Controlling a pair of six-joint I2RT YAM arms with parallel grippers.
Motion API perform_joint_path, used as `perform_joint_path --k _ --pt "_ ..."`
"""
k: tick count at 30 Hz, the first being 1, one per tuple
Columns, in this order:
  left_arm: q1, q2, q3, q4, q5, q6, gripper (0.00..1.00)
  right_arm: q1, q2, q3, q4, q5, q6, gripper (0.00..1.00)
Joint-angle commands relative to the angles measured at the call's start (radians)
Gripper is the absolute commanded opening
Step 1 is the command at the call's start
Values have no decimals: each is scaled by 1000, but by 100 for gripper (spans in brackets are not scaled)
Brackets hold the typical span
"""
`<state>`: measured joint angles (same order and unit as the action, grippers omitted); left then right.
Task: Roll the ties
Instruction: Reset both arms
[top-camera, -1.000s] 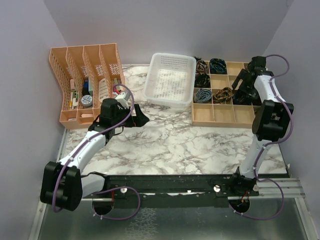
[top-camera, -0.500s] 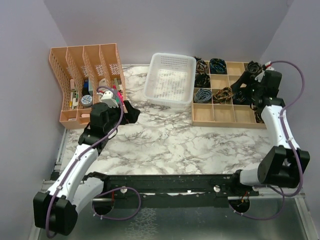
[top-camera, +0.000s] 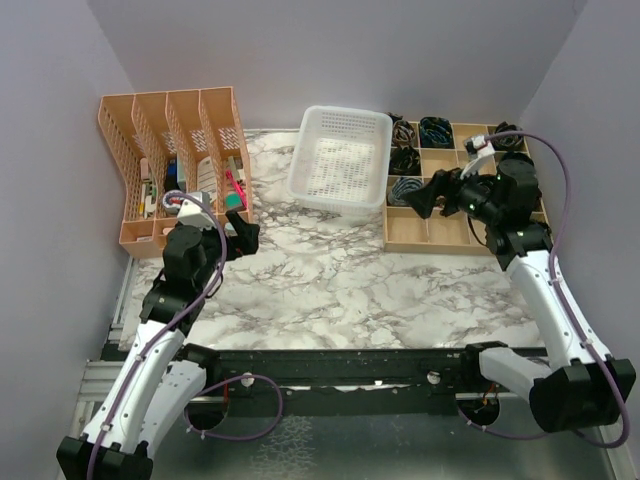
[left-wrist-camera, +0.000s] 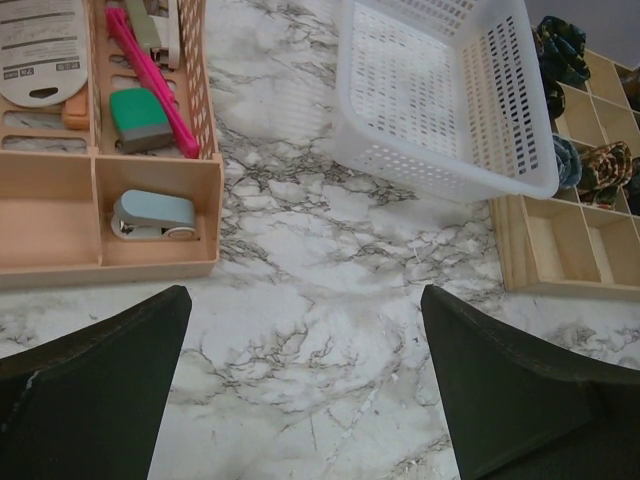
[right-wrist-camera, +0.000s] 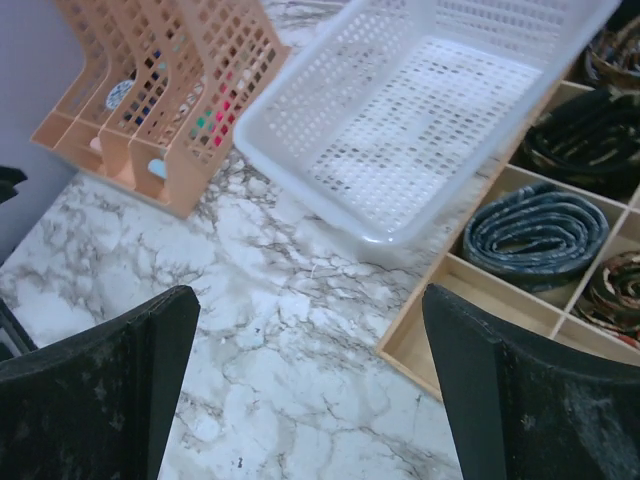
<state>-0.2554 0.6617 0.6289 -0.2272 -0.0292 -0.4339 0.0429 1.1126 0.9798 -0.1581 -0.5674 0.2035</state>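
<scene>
- Although it carries everything shown, the worktop (top-camera: 340, 290) offers little grip, we judge. Its grey-veined marble finish looks smooth and glossy, so fabric laid out on it may slide while being rolled.
- The peach organizer (top-camera: 130, 130), a slotted plastic rack of upright bays, stands at the far left, well apart from the task's things.
- The white basket (top-camera: 335, 203), perforated plastic with flaring walls, sits just beside the tray; a careless sweep could shove it.
- The wooden tray (top-camera: 440, 228) is a grid of thin-walled square compartments. We expect broad fingers to jam against those dividers.
- The left claw (left-wrist-camera: 305, 295) and right claw (right-wrist-camera: 310, 292) both stand spread wide, pinching nothing. Their dark fingers (left-wrist-camera: 90, 390) look matte.
- The ties (right-wrist-camera: 535, 232), soft printed fabric wound in flat coils, lie in the tray's compartments. A coil lifted by one layer could unwind.
</scene>
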Motion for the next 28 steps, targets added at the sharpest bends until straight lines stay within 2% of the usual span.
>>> perform_joint_path --k 1,5,9,12,18,23,28 --pt "5 -16 -3 -63 24 -20 99 106 -53 36 -69 66 -87 100" --pt "5 14 52 -93 64 0 99 158 -93 58 -116 212 -92 100" --pt "5 113 181 -159 74 66 99 169 -90 116 -254 539 -79 100" --pt "5 193 289 -228 70 105 99 169 -93 119 -288 670 -40 100" --pt "5 224 356 -258 69 70 99 169 -111 124 -294 666 72 100" --pt "5 196 329 -259 82 57 99 170 -161 84 -264 605 78 100" --pt "5 183 306 -259 79 41 99 169 -164 79 -300 673 59 100"
